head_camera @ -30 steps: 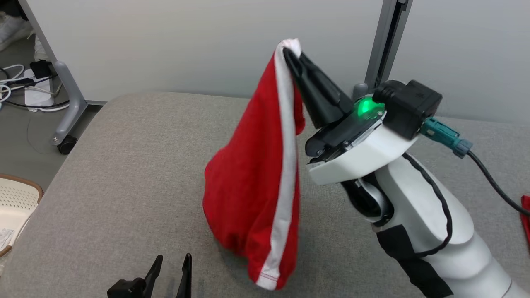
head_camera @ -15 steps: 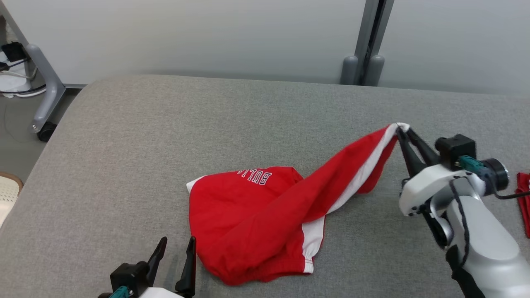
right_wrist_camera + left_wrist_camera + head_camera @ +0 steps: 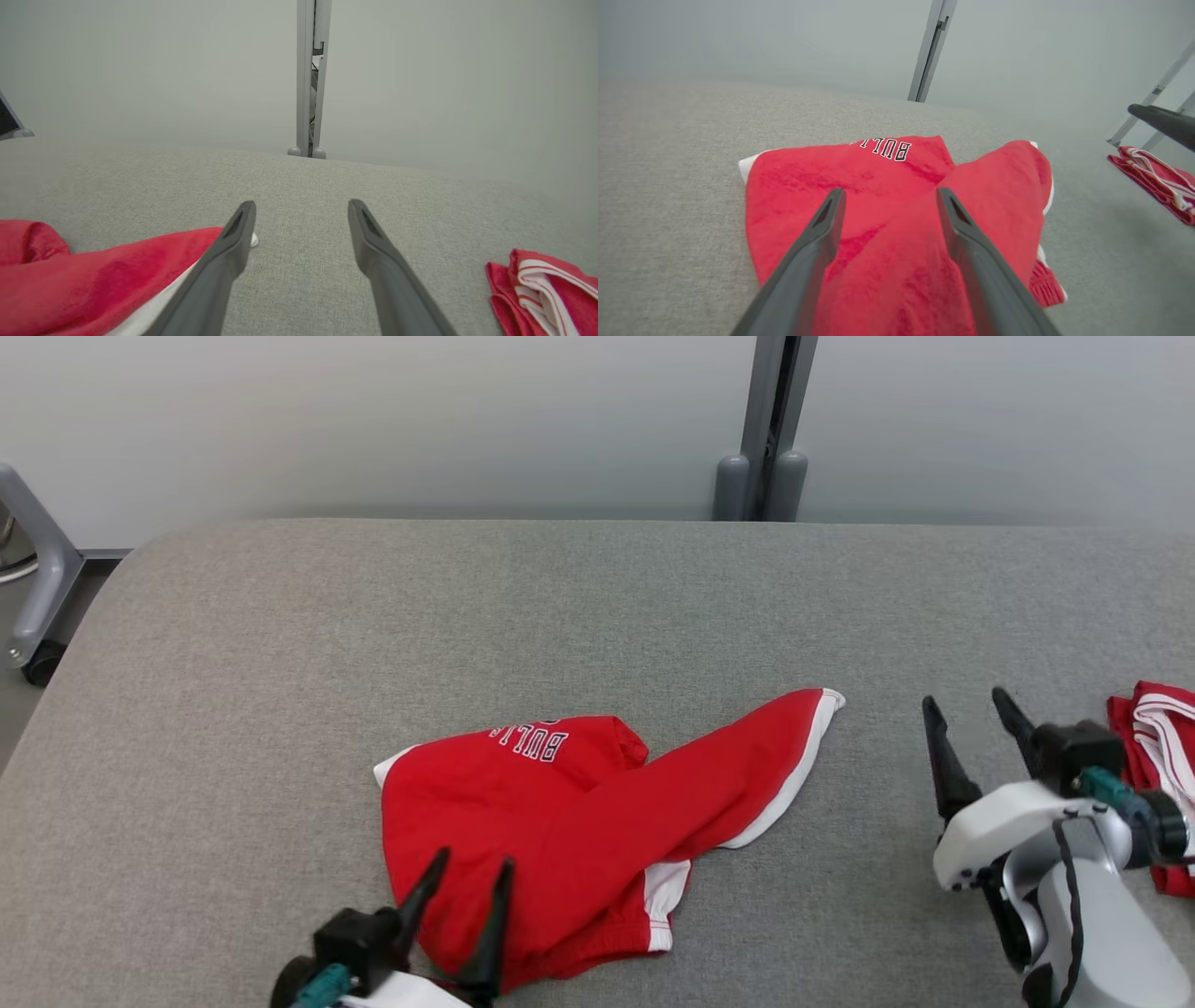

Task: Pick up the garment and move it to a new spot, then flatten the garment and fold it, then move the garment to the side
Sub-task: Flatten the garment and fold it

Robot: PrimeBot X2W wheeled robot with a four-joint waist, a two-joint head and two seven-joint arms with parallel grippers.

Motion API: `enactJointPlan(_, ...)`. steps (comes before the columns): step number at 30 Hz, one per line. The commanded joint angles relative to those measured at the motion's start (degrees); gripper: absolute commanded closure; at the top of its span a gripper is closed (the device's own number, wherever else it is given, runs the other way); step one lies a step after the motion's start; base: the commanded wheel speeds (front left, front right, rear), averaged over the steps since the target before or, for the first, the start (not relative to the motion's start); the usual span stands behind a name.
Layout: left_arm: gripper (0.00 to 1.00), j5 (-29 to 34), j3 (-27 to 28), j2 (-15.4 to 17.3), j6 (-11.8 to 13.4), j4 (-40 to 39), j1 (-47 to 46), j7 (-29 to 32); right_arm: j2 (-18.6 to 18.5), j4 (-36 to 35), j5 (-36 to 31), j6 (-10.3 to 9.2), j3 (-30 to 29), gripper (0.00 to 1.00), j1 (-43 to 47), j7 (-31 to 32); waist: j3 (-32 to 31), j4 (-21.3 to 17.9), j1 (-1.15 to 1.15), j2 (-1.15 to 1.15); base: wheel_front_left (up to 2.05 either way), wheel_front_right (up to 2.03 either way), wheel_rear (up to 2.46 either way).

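The red garment (image 3: 560, 803) lies loose on the grey padded table (image 3: 280, 635), near the front middle, and neither arm holds it. One part rests fairly flat, with upside-down lettering at its far edge. A long white-trimmed flap lies diagonally over that part, its tip pointing right. By the look of it the garment is set down in its spot but is bunched, so flattening is probably the step in hand.

The right end effector (image 3: 962, 698) sits low just beside the flap's tip, its fingers wide apart with only bare table between them. In the right wrist view one finger overlaps the white tip, but whether it touches the cloth is hard to say.

The left end effector (image 3: 473, 859) is also spread and empty. It is poised over the garment's near edge with its fingers pointing across the cloth, a fair place from which to pinch the near hem and pull the folds out.

A second red-and-white cloth (image 3: 1153, 737) lies folded at the table's right edge, well apart from the garment and out of the working area.
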Motion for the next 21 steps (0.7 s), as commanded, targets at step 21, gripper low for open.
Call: enactJointPlan(21,0.0,-0.02,-21.12,0.18,-1.32,10.05,-6.84,0.0,2.65,-2.36,-0.02,-0.01,0.08,0.0,5.62,0.02,-0.16,-2.77,0.0,0.0,0.0,0.0,0.0)
